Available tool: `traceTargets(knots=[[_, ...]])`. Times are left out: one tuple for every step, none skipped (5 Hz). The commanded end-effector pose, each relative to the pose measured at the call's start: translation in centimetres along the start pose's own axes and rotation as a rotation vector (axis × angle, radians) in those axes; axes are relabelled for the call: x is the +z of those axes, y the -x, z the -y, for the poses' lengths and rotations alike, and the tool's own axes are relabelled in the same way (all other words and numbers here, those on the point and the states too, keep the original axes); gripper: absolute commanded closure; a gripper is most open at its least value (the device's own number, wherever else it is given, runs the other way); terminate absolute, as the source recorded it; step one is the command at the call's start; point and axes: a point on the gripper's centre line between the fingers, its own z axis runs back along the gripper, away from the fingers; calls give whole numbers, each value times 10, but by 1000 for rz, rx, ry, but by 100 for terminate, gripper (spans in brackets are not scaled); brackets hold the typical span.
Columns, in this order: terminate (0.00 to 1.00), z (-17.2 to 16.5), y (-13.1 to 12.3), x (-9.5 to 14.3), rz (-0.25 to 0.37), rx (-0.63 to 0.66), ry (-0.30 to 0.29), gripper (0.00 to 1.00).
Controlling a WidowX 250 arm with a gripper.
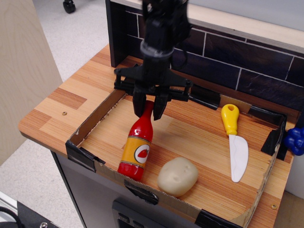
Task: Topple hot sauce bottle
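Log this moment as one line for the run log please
task: topple hot sauce bottle | hand: closed on bottle neck | bottle: tilted, base on tray, not yet down | nearby: potato, toy knife

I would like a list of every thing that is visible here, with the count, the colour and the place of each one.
bottle: one, red with an orange-yellow label, front left of the tray, tilted, neck toward the back
potato: one, beige, front middle of the tray, right of the bottle
knife: one, yellow handle and white blade, lying flat at the right of the tray
tray: one, cardboard walls with black tape, on the wooden counter
blue thing: one, at the right edge, cut off
gripper: one, black, fingers on both sides of the bottle's cap
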Motion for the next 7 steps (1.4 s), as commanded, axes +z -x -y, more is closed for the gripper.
traceTargets(knots=[[0, 15, -18, 3, 166, -22, 156, 100], [0, 15, -19, 2, 187, -23, 144, 100], [0, 17, -22, -2, 197, 8, 92, 0], [0, 18, -23, -5, 191, 33, 57, 0], [0, 17, -22, -2, 211, 40, 26, 0], [0, 14, -21, 13, 215, 63, 57, 0], [0, 14, -18, 29, 219, 76, 78, 0]])
